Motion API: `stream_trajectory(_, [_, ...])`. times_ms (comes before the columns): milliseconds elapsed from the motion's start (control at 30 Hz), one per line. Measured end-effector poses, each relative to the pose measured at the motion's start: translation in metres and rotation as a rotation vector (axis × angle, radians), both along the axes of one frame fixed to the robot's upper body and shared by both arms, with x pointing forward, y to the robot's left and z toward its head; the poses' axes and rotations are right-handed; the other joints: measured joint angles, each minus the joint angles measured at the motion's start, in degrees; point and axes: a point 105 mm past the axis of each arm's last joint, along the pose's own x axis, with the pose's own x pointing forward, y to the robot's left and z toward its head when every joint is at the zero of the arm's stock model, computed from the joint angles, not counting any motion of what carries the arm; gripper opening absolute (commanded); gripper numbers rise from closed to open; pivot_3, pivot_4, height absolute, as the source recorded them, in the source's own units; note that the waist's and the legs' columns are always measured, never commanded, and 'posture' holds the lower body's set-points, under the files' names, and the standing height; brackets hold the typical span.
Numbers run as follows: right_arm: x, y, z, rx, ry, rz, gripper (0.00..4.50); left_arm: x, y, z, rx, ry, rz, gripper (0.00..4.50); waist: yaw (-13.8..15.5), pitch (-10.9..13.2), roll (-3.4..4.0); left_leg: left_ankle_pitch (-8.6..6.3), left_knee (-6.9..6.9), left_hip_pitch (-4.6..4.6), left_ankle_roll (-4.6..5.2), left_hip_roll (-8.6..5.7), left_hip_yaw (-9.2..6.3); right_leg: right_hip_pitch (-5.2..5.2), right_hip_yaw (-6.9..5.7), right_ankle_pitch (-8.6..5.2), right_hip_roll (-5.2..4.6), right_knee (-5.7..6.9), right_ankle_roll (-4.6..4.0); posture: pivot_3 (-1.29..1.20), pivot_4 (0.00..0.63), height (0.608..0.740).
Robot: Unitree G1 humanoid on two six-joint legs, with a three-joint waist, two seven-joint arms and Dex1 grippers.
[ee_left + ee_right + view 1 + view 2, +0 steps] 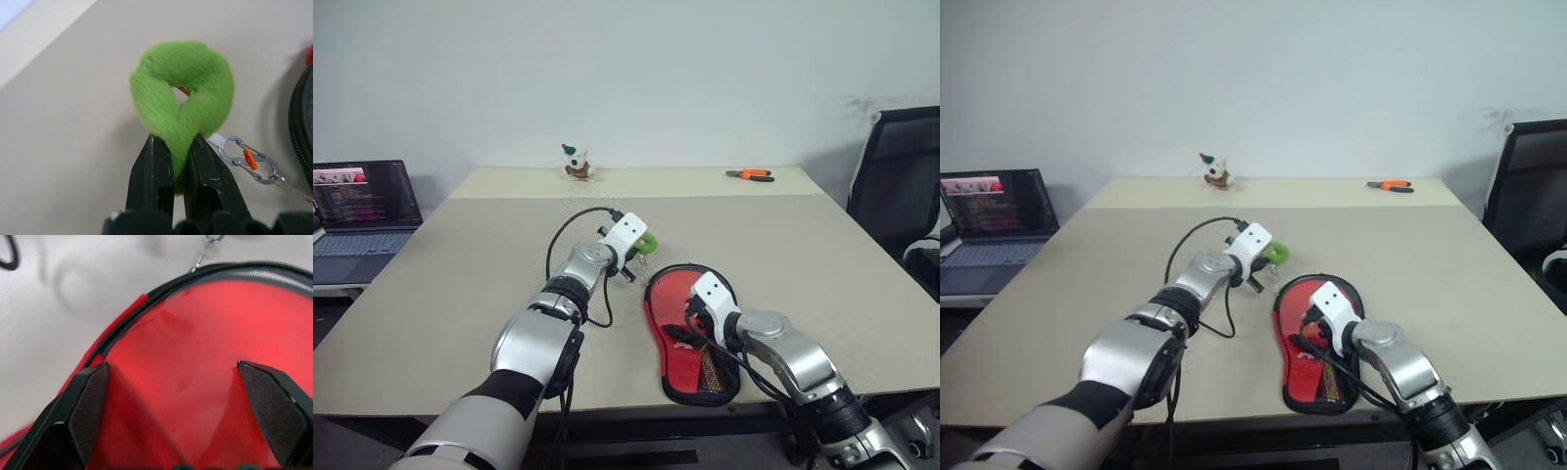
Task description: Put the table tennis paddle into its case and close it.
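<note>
Paddle (205,362) | apparently in case (658,323) | beneath spread right pincer (173,377)

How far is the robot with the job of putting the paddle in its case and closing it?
Done: the paddle apparently lies out of sight under the red cover of the case on the table.
In hand: the left gripper is shut on the green ring tag; the right gripper hovers open over the red cover.
Left: the case is not yet closed.
</note>
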Motion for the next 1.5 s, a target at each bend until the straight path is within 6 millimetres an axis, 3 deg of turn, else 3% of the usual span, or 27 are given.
stream_trajectory(300, [-0.028,-0.011,-0.007,-0.064,0.020,0.011,4.50,-0.002,-0.027,0.001,0.267,-0.166,-0.119,0.02,0.24,-0.40,-0.43,0.00,0.01,0.02,0.00,-0.02,-0.02,0.09,-0.02,-0.03,-0.01,-0.07,0.05,0.00,0.150,0.740])
stream_trajectory(467, [-0.029,-0.010,-0.009,-0.073,0.017,0.005,4.50,-0.008,-0.055,0.003,0.430,-0.274,-0.237,0.02,0.28,-0.51,-0.51,-0.01,0.00,0.07,0.00,-0.02,0.00,0.14,-0.01,-0.03,-0.01,-0.09,0.05,0.00,0.150,0.740])
stream_trajectory(833, [-0.047,-0.008,-0.013,-0.055,0.013,-0.051,4.50,-0.016,-0.083,-0.002,0.675,-0.414,-0.377,0.02,0.34,-0.62,-0.57,-0.02,-0.10,0.18,-0.01,0.00,-0.03,0.31,-0.04,-0.04,-0.01,-0.28,0.07,0.00,0.150,0.740])
stream_trajectory(967, [-0.056,-0.008,-0.015,-0.052,0.023,-0.064,4.50,-0.016,-0.084,0.000,0.693,-0.437,-0.369,0.02,0.33,-0.62,-0.57,-0.07,-0.22,0.54,-0.06,0.02,-0.11,0.82,-0.09,-0.06,-0.01,-0.56,0.09,0.00,0.150,0.740])
stream_trajectory(1333, [-0.066,-0.002,-0.017,-0.029,0.037,-0.103,4.50,0.000,-0.047,0.009,0.691,-0.409,-0.183,0.02,0.16,-0.65,-0.61,-0.15,-0.22,0.63,-0.14,0.06,-0.10,0.89,-0.09,-0.11,0.02,-0.58,0.11,0.00,0.150,0.740])
stream_trajectory(1500, [-0.071,0.000,-0.016,-0.015,0.038,-0.128,4.50,0.001,-0.042,0.009,0.701,-0.401,-0.160,0.02,0.16,-0.65,-0.62,-0.22,-0.23,0.62,-0.13,0.07,-0.10,0.88,-0.09,-0.18,0.02,-0.59,0.14,0.00,0.150,0.740])
